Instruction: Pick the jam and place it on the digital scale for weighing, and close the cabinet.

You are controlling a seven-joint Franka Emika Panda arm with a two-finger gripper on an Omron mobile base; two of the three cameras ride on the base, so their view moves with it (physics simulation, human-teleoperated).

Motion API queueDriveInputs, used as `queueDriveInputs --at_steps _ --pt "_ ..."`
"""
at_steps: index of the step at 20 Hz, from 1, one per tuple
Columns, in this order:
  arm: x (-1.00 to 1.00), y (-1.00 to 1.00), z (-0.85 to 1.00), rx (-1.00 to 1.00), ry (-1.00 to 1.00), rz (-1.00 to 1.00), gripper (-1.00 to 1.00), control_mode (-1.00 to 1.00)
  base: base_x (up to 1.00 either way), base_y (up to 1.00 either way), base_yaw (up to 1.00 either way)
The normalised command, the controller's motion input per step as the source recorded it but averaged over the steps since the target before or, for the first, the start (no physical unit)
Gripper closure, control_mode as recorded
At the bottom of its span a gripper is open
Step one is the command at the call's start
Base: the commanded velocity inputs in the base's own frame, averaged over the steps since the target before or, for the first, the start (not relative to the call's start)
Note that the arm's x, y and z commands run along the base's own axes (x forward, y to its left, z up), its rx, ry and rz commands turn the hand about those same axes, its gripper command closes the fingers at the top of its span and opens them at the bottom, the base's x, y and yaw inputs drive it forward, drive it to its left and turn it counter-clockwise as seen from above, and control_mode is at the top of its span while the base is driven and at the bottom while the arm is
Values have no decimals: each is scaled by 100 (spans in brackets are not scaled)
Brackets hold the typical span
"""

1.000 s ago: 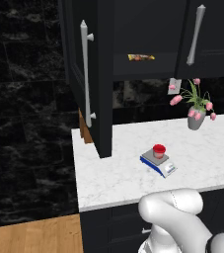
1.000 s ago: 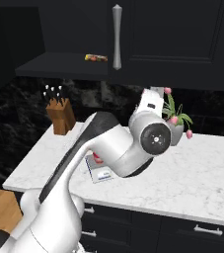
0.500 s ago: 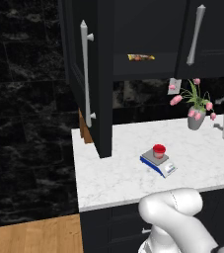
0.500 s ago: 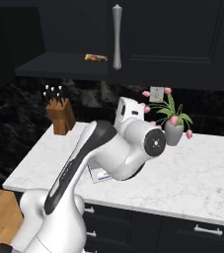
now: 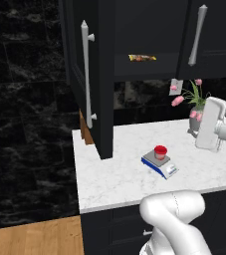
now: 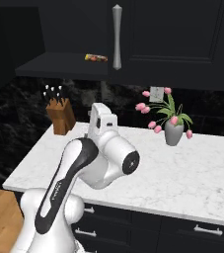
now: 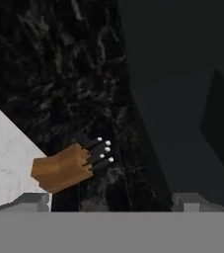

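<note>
Arm [image 5: 211, 124] swung up and rightward, now upright beside the pink flowers [image 5: 186, 97]

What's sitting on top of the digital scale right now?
The jam stands upright on the grey platform of the digital scale, lid on, with nothing holding it. The platform under the jar is covered, and the front display is too small to read.

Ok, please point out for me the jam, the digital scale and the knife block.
jam [image 5: 160, 151], left base view, on the red lid.
digital scale [image 5: 169, 171], left base view, on the front display panel.
knife block [image 6: 61, 118], right base view, on the front of the wooden body.
</note>
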Motion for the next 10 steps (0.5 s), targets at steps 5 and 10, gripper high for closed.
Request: queueDriveInputs --at_steps 5,10 --pt "-38 70 -1 21 -42 0 -100 -100 0 0 0" --pt "-55 65 34 -12 -18 0 -100 -100 0 0 0"
